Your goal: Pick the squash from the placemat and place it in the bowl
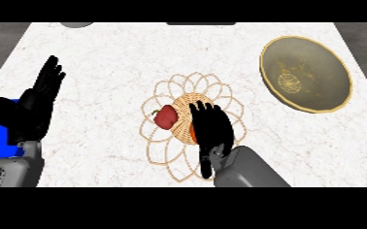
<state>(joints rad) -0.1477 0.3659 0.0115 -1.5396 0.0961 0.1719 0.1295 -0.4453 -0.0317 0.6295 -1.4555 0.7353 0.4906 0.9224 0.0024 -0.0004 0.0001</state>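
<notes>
Over the placemat point(166, 145), the open right robot hand point(212, 128) covers an orange squash point(193, 132), holding nothing.

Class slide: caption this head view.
Right hand over orange squash beside red pepper on placemat; bowl apart.

White marble-look counter top point(108, 48) is filling most of the view w/ faint grey veining; a tan woven placemat w/ looped lace-like petal edge point(166, 91) is lying flat near centre, slightly toward the near side; a round brass-coloured metal bowl w/ dull mottled inside point(305, 73) is sitting directly on the counter at far right, well apart from the placemat; a grey rounded item point(76, 24) is showing at the far edge, cut off, can't tell what.
</notes>
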